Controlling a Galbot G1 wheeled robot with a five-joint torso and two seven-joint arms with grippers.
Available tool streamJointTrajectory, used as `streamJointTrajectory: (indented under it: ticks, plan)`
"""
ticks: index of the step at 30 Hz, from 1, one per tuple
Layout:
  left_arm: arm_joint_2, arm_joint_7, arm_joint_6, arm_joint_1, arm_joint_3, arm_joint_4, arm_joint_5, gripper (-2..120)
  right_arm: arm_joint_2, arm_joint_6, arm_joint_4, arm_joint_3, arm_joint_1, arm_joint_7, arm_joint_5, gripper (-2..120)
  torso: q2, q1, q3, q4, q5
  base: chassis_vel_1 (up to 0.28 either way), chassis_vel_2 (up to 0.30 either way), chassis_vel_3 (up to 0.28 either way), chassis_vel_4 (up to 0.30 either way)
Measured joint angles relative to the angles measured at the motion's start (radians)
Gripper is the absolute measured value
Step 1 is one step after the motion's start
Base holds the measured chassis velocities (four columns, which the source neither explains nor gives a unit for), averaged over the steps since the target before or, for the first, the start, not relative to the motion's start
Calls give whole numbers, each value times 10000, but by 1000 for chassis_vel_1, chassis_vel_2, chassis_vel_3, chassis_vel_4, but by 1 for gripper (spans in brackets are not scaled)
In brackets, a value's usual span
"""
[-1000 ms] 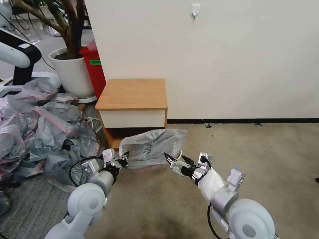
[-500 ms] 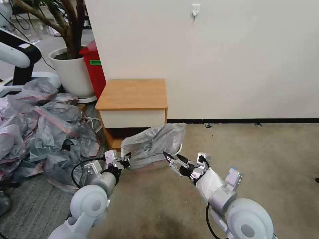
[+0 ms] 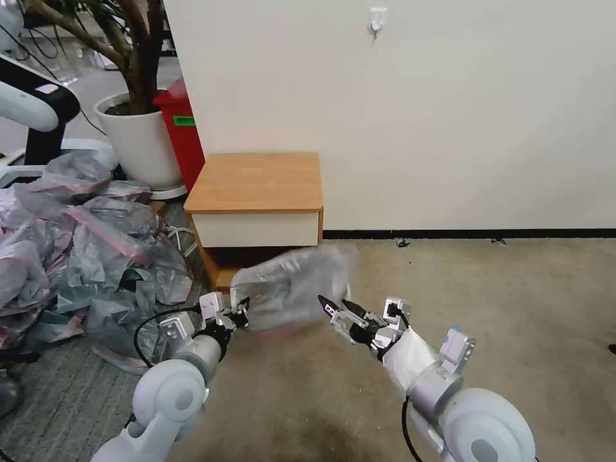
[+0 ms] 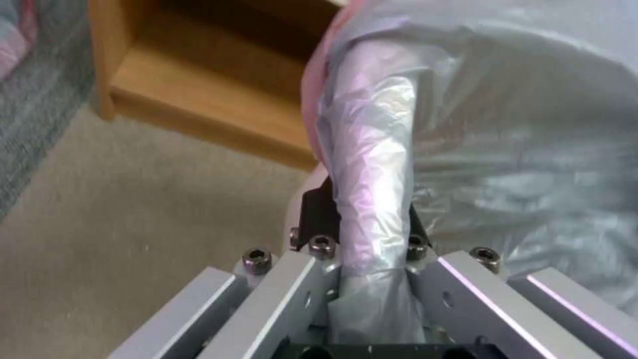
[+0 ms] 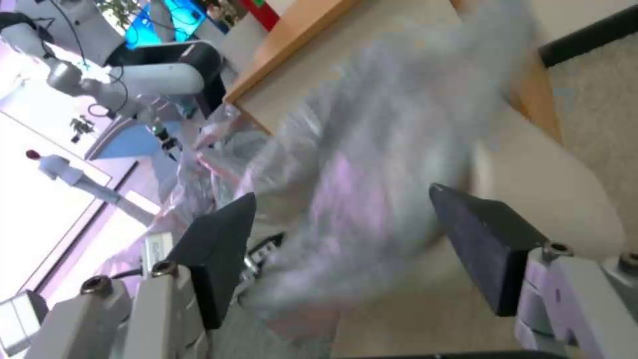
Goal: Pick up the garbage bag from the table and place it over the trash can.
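Note:
The garbage bag point(image 3: 289, 287), translucent grey with a pink rim, hangs blurred just in front of the table point(image 3: 256, 183). My left gripper point(image 3: 240, 309) is shut on its left edge. In the left wrist view a twisted strip of the garbage bag point(image 4: 498, 149) runs between the fingers of the left gripper point(image 4: 362, 219), with the table's lower shelf point(image 4: 199, 99) behind. My right gripper point(image 3: 335, 307) stands open at the bag's right side, nothing between its fingers. Beyond the open right gripper point(image 5: 352, 244), the right wrist view has the garbage bag point(image 5: 372, 174) draped against the cream trash can point(image 5: 552, 194).
A big heap of grey-pink bags point(image 3: 83, 244) lies on the floor at left. Behind it stand a white plant pot point(image 3: 138, 138) and a tall red bin point(image 3: 183, 128). The wall runs behind the table. Bare carpet point(image 3: 481, 295) stretches to the right.
The bag lifted a little, then dropped back and is now blurred by motion. The left gripper shifted slightly with it. The right gripper has hardly moved and stays open.

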Motion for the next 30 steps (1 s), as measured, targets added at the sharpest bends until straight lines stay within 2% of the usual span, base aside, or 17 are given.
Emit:
streamJointTrajectory:
  ticks: [30]
  plan:
    - [-82, 30, -14, 318, -124, -209, 68, 3, -72, -286, 51, -29, -25, 210, -144, 65, 0, 0, 0, 1, -2, 0, 0, 0, 0]
